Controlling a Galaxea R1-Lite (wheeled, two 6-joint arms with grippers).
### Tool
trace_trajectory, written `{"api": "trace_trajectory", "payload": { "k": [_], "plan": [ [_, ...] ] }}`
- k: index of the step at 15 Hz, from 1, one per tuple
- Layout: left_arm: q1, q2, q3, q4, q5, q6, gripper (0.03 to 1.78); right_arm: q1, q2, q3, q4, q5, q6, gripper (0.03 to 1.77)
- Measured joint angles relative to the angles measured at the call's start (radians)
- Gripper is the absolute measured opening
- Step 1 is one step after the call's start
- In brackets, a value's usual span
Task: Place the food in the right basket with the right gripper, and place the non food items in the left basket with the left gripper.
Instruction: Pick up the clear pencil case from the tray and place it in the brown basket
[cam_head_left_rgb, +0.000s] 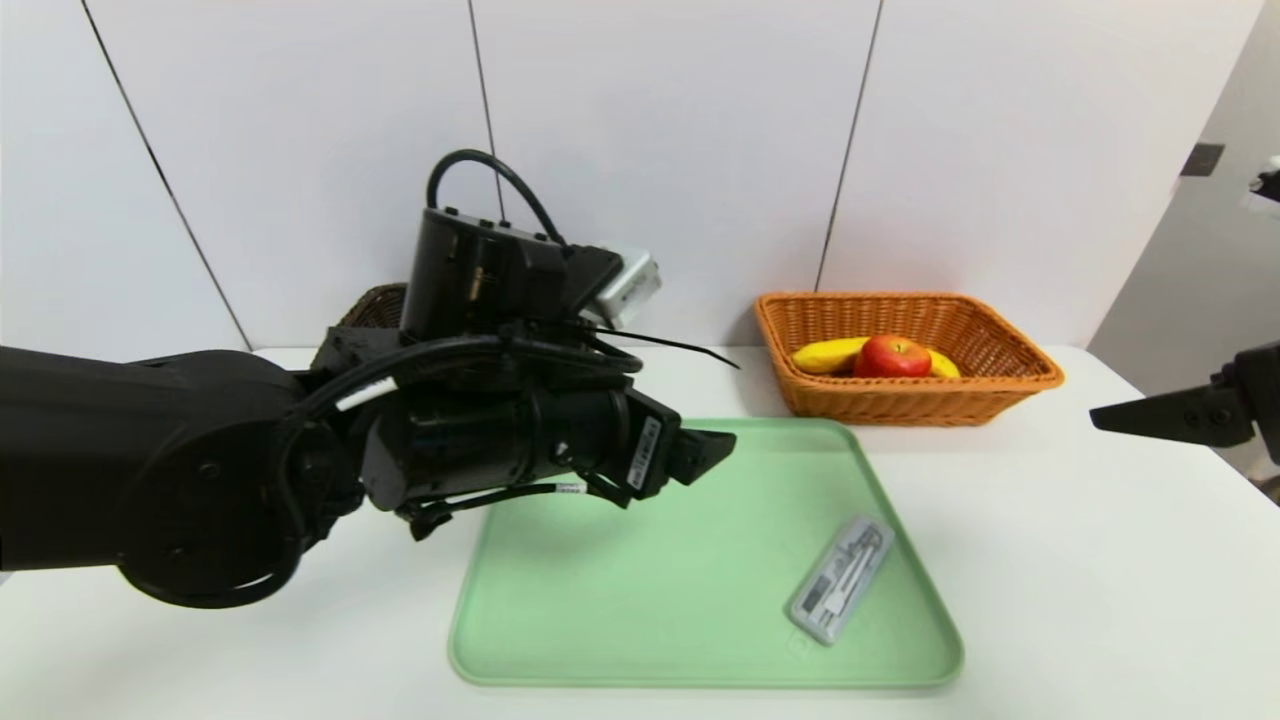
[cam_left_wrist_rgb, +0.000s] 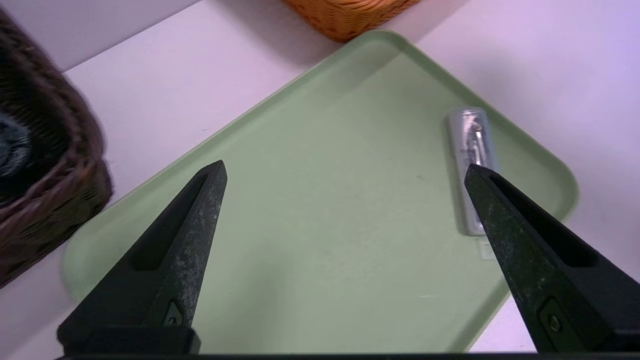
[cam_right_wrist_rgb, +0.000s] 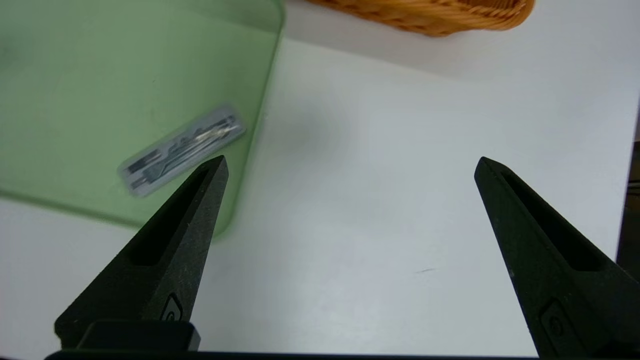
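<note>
Case (cam_left_wrist_rgb: 472, 150) flat on green tray (cam_left_wrist_rgb: 320, 240), just beyond wide-open, empty left hand (cam_left_wrist_rgb: 345, 170)

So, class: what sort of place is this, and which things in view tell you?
Probably a robot test bench or lab, not a kitchen: a bare white table against plain white wall panels, with a green tray and an orange basket laid out as sorting props.

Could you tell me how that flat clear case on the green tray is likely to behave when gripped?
The clear plastic case lies flat on the tray, so it probably won't roll. It looks thin and smooth, so fingertips may slide it rather than lift it. It's likely stiff and light.
</note>
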Motion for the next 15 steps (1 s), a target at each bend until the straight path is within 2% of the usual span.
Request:
{"api": "trace_trajectory", "payload": {
  "k": [3,8,15],
  "plan": [
    [-0.083,0.085,-0.063,0.016,0.024,-0.009,1.69,0.034,-0.063,0.058,0.0,0.006,0.037,1.69],
    [-0.205,0.234,-0.182,0.024,0.152,-0.01,1.69,0.034,-0.082,0.084,-0.007,0.006,0.044,1.69],
    [-0.26,0.347,-0.27,0.036,0.176,-0.01,1.69,0.024,-0.076,0.117,-0.01,0.004,0.066,1.7]
  ]
}}
